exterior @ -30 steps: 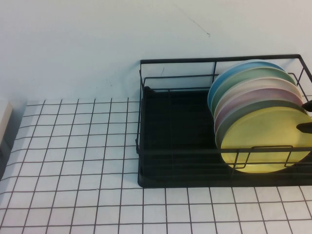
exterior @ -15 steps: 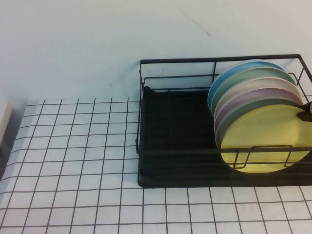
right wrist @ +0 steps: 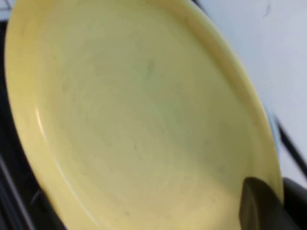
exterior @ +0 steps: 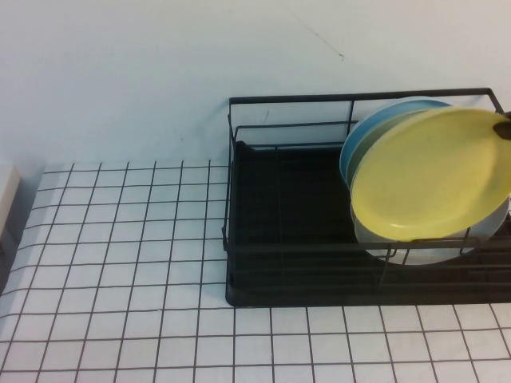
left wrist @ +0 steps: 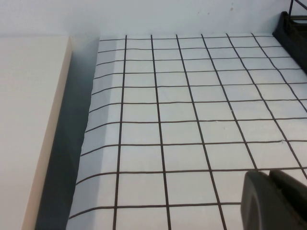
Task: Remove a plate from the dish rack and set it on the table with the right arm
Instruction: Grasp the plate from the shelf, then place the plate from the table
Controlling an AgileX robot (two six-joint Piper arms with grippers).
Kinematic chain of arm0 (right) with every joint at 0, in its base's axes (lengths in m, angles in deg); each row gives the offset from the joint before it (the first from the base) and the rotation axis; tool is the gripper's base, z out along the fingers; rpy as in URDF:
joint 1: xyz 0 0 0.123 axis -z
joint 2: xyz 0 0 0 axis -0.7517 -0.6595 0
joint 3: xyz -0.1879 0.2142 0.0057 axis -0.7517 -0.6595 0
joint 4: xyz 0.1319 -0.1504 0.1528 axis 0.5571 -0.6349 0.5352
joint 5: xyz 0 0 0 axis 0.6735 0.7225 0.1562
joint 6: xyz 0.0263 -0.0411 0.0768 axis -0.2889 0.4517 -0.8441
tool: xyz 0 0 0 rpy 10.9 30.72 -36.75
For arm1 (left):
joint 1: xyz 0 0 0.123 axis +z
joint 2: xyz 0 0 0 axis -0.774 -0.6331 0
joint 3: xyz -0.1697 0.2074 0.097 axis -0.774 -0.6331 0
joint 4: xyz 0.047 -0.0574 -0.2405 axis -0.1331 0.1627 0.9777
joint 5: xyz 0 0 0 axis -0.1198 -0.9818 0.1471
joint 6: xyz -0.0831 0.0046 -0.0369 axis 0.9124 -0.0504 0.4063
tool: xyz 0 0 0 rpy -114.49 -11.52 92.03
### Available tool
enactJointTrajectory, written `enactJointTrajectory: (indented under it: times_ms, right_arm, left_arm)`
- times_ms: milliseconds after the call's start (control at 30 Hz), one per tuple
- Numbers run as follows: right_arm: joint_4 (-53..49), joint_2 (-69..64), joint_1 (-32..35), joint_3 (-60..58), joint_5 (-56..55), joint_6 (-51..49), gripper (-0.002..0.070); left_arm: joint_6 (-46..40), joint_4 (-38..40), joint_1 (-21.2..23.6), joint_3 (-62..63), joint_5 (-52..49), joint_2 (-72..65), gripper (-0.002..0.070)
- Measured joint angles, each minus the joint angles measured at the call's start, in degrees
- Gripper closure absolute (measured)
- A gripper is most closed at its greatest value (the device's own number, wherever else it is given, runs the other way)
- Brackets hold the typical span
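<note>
White gridded counter point(exterior: 120, 263), pale wall behind, black dish rack point(exterior: 287, 271) at right. Yellow plate point(exterior: 431, 175) lifted and tilted above the rack's front rail, clear of its slot, in front of the blue plate point(exterior: 375, 128) and a greyish-white plate point(exterior: 447, 247) left standing in the rack. Right hand point(right wrist: 268, 201) pinched on the yellow plate's rim, at the high view's far right edge. Left hand point(left wrist: 276, 199) low over bare counter, well away from the rack; fingers apparently together, though only a corner shows.
</note>
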Motion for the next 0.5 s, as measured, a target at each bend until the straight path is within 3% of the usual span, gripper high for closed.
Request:
enactJointTrajectory:
  times_ms: [167, 367, 500]
  right_arm:
    - [0.5, 4.1, 0.0, 1.6, 1.4, -4.2, 0.0661]
    - [-1.3, 11.3, 0.0, 4.4, 9.4, -26.8, 0.0665]
    - [-10.5, 12.8, 0.0, 4.5, 19.6, -43.7, 0.0666]
  left_arm:
    - [0.0, 0.0, 0.0, 0.0, 0.0, 0.0, 0.0678]
    - [0.0, 0.0, 0.0, 0.0, 0.0, 0.0, 0.0678]
    - [0.0, 0.0, 0.0, 0.0, 0.0, 0.0, 0.0678]
